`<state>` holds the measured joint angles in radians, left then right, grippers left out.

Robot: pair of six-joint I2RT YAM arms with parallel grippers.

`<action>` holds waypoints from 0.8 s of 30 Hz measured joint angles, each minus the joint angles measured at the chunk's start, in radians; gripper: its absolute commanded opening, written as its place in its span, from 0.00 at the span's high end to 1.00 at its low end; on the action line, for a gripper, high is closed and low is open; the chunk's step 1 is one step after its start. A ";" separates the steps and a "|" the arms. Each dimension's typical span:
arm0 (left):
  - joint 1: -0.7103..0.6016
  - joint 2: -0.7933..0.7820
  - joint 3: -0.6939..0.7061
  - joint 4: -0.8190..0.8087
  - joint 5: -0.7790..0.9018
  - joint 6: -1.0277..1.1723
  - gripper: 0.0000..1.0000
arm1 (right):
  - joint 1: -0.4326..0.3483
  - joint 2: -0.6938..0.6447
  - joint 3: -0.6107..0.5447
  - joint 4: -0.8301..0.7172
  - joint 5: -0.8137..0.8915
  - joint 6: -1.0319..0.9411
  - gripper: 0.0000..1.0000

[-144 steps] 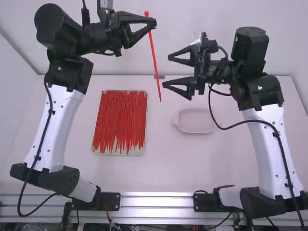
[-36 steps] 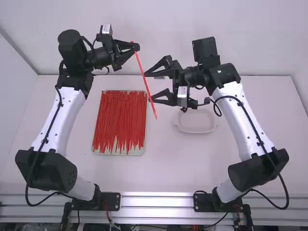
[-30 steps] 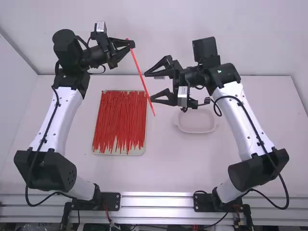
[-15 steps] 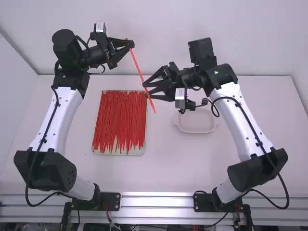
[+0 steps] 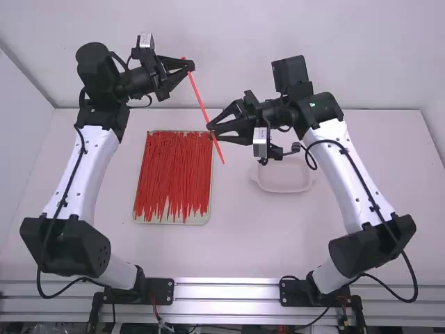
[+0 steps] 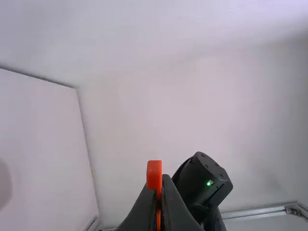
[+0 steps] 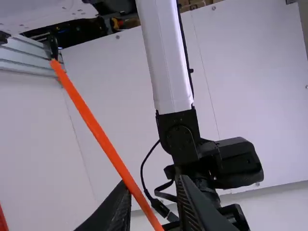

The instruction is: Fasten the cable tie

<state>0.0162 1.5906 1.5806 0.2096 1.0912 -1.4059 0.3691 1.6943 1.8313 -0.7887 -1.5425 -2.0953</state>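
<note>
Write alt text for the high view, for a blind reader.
The left gripper clamps the head of a red cable tie slanting in mid-air; the right gripper is at its lower half. Below lie a tray of red ties and a white dish.

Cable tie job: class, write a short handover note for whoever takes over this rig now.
Left gripper: shut on the head end of the red cable tie, held in the air, tail slanting down.
Right gripper: open, fingers either side of the tie's lower part, not clamped.
Spare ties lie on the tray; white dish beside it.
Done: one tie lifted.
Left to do: grip the tail, thread it through the head, pull tight.
</note>
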 measured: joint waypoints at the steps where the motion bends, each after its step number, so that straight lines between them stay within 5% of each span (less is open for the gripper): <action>1: 0.000 0.000 0.000 -0.001 0.001 0.003 0.97 | 0.000 0.000 0.000 0.000 0.000 -0.001 0.75; 24: 0.031 0.000 0.000 -0.003 0.000 0.011 0.97 | 0.017 0.000 0.000 -0.001 0.000 -0.003 0.84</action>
<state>0.0471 1.5906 1.5806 0.2062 1.0916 -1.3949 0.3862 1.6943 1.8317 -0.7895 -1.5421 -2.0979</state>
